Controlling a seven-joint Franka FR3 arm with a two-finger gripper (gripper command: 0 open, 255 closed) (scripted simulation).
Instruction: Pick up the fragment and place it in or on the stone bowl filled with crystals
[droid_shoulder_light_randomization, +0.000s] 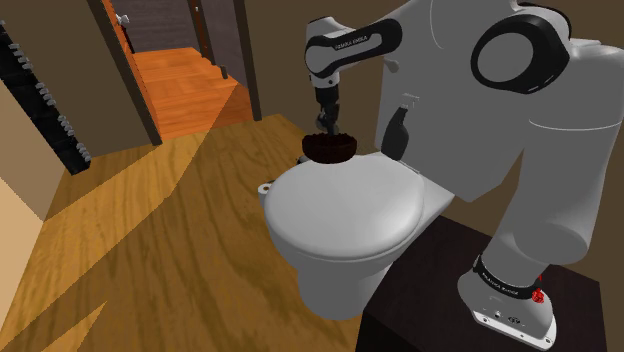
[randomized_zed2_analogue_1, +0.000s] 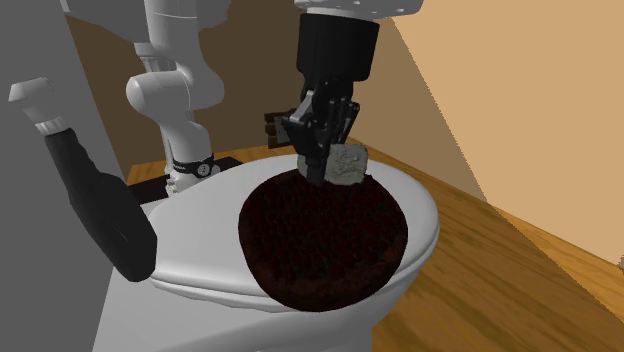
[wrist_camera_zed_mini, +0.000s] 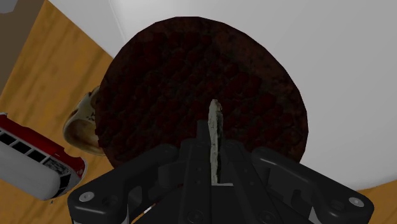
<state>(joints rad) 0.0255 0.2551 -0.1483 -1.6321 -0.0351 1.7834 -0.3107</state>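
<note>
Room: wood-plank floor (droid_shoulder_light_randomization: 150, 230) with tan walls; a dark-framed doorway (droid_shoulder_light_randomization: 190, 90) opens onto an orange floor, well apart from the bowl.
Fragment: small, flat, pale grey chip of rough stone (randomized_zed2_analogue_1: 347, 163) (wrist_camera_zed_mini: 215, 137), clasped in the gripper and hanging over the bowl's dark filling, near the rim on the arm's side; I cannot tell whether it touches the filling.
Gripper: all-black two-finger gripper (randomized_zed2_analogue_1: 330, 165) (wrist_camera_zed_mini: 215, 158) (droid_shoulder_light_randomization: 328, 128), pointing straight down at the bowl; its fingers are closed nearly together, pinching the thin fragment edge-on between them.
Bowl: round, dark reddish-brown bowl with a bumpy, crystal-like filling (randomized_zed2_analogue_1: 300, 285) (wrist_camera_zed_mini: 140, 57) (droid_shoulder_light_randomization: 328, 152), sitting directly under the gripper.
Toilet lid: closed, smooth white oval lid (droid_shoulder_light_randomization: 340, 215) (randomized_zed2_analogue_1: 205, 220) (wrist_camera_zed_mini: 343, 63); the bowl rests on it.
Arm: white jointed arm with dark joints (droid_shoulder_light_randomization: 560, 150), reaching over the lid to the bowl.
Stand: dark box (droid_shoulder_light_randomization: 420, 300) beside the toilet, with the arm's base on top.
Floor items: a cream cup-like thing (wrist_camera_zed_mini: 83, 124) lies just beside the bowl in the wrist view, with a red-and-white thing (wrist_camera_zed_mini: 32, 165) beyond it.
</note>
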